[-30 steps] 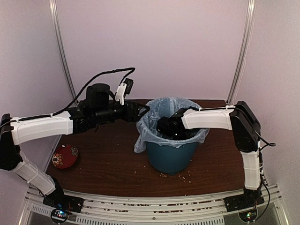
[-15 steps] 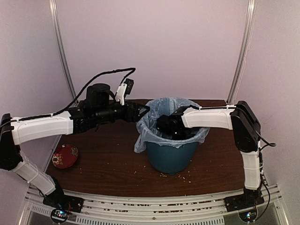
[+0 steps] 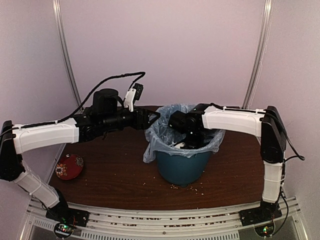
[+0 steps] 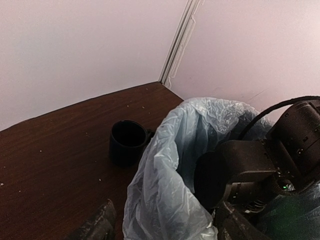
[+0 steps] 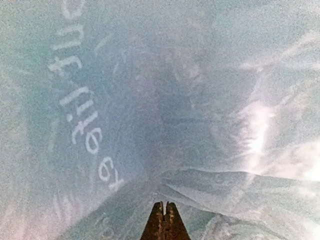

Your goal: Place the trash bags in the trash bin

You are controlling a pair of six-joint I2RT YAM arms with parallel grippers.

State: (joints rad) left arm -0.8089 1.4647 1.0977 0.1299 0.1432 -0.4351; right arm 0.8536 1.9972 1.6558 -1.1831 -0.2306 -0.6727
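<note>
Our left pincer (image 3: 153, 119) hangs at the left rim of the trash bag (image 3: 159, 135), its jaws spread wide. The left wrist view shows the bag's folded rim lying between the two fingers, and nothing is gripped. This arm has hardly stirred over the last second. At the far left a red bowl (image 3: 69, 166) sits on the table (image 3: 115, 170), and a dark mug (image 4: 127, 142) stands just behind the bag; both are untouched. The pale bag already lines the trash bin (image 3: 182, 167), with its mouth open and its edge draped over the rolled rim, hanging lower on the left side. What has changed is on the right. A second ago the right wrist was sunk lower in the bin's mouth; now the forearm has lifted and its elbow has swung outward, so the wrist sits higher over the opening. The right pincer (image 5: 165, 222) is closed tight, its tips together, pointing down at the bag's inner wall with the white lettering. We cannot tell whether a fold of film is pinched between them. We judge that the pushing-in is nearly done and the right arm is backing out. What remains is the loose left skirt, which could slip off the rim as the arms leave.
</note>
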